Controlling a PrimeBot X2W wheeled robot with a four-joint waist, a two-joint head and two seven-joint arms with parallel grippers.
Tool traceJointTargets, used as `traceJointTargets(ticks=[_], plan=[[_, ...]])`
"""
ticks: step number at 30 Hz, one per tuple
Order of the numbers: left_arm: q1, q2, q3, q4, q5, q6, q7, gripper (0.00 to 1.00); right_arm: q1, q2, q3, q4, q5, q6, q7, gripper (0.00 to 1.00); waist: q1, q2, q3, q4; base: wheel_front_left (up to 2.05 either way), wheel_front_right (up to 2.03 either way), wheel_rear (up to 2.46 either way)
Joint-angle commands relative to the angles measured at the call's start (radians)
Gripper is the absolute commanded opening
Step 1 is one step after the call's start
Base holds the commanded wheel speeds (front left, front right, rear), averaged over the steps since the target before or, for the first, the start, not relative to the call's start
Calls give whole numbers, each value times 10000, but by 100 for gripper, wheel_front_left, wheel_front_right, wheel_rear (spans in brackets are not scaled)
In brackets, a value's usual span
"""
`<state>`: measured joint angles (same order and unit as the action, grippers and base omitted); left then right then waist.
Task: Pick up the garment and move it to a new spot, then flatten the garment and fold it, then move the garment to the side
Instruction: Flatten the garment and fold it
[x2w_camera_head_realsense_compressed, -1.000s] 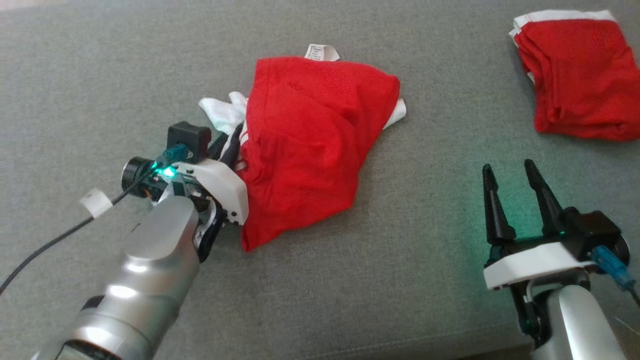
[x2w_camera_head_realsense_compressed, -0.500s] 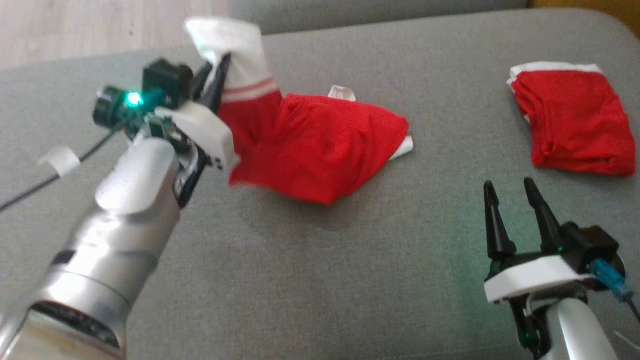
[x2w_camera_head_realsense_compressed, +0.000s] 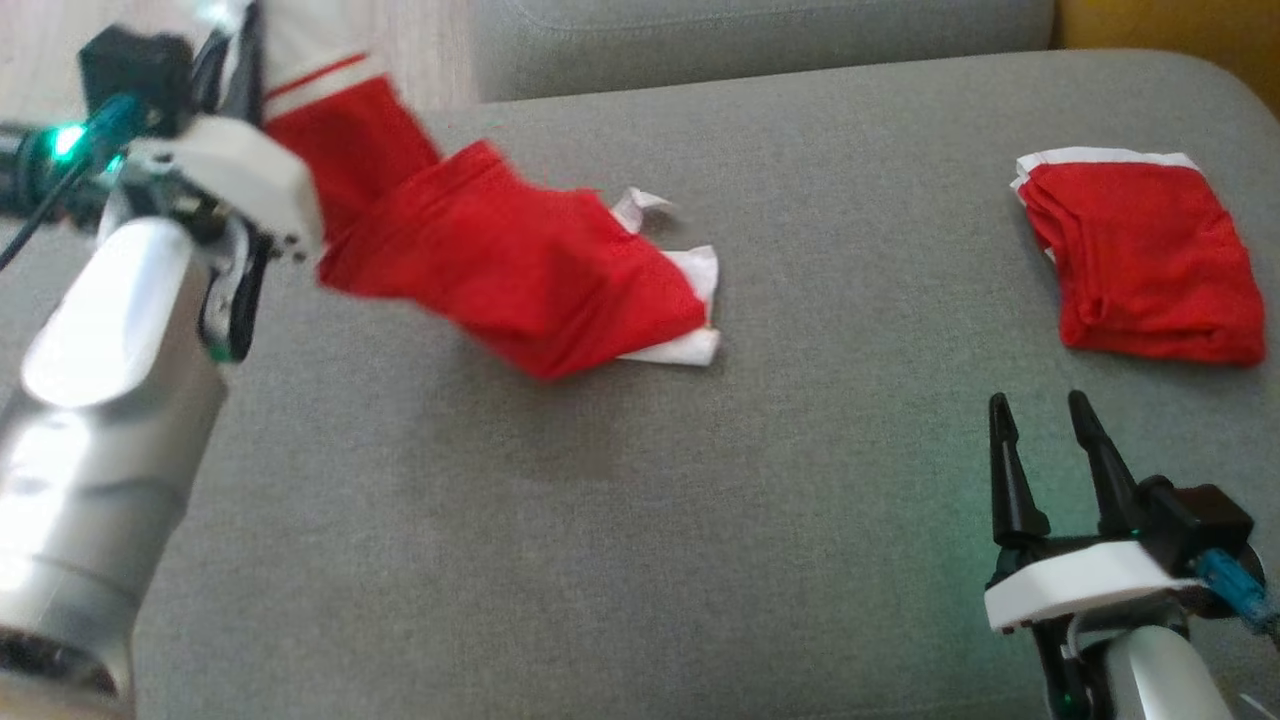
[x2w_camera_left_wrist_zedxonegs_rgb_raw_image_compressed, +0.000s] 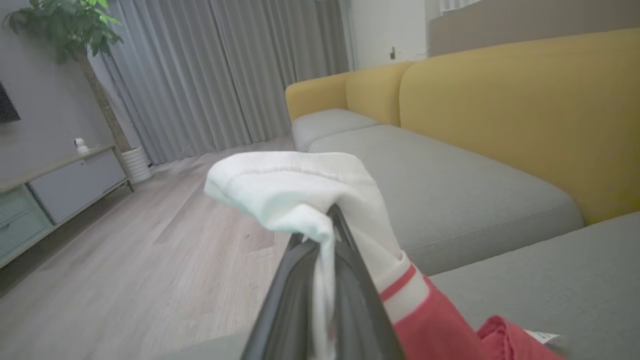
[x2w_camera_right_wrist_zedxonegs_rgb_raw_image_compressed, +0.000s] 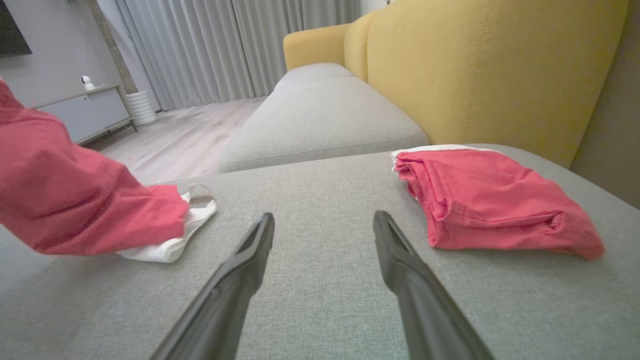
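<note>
The left fingers (x2w_camera_left_wrist_zedxonegs_rgb_raw_image_compressed: 285, 300) are clenched on the white cuffed end of the garment (x2w_camera_left_wrist_zedxonegs_rgb_raw_image_compressed: 290, 185), with the cloth pinched between them and bunched over their tips. In the head view they are raised at the upper left, over the edge of the grey sofa cushion (x2w_camera_head_realsense_compressed: 700, 500). The garment hangs from them in a slanted red swag running down to the right. Its lower end, with white trim and a small label, rests on the cushion near the middle, and the upper part is off the surface.

The right fingers (x2w_camera_right_wrist_zedxonegs_rgb_raw_image_compressed: 240, 280) stand released, with nothing between them, low over the cushion at the lower right. They are well apart from the garment, which lies off to their left. Ahead of them and to the right a second, folded red garment (x2w_camera_right_wrist_zedxonegs_rgb_raw_image_compressed: 490, 200) lies on the same cushion, near the yellow backrest (x2w_camera_right_wrist_zedxonegs_rgb_raw_image_compressed: 475, 65). Beyond the sofa is a pale wooden floor (x2w_camera_left_wrist_zedxonegs_rgb_raw_image_compressed: 150, 240).
</note>
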<state>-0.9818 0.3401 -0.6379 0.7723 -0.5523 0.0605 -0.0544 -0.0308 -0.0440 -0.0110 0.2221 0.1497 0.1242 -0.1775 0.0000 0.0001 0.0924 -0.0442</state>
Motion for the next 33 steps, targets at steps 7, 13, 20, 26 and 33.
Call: traceJointTargets(ticks=[7,13,20,26,33], plan=[[1539,974,793,51,-788,450,547,0,-368,-62,226,-188,104,65,-163,100,0,-1,325,-46,0,0,0],[2392,981,1108,430,-1340,444,336,100,-450,-62,240,-135,18,65,-150,100,0,-1,348,48,0,0,0],[2528,1043,1172,214,-1388,349,-222,100,-291,-62,229,-141,-62,65,-79,100,0,-1,-58,477,0,0,0],[3347,759,976,-541,-1466,170,-692,100,-37,-62,264,-173,-33,65,-35,100,0,-1,-355,763,0,0,0],[4676,-54,611,-1209,-1772,389,-573,100,39,-62,312,-456,-141,65,121,100,0,-1,-121,807,0,0,0]])
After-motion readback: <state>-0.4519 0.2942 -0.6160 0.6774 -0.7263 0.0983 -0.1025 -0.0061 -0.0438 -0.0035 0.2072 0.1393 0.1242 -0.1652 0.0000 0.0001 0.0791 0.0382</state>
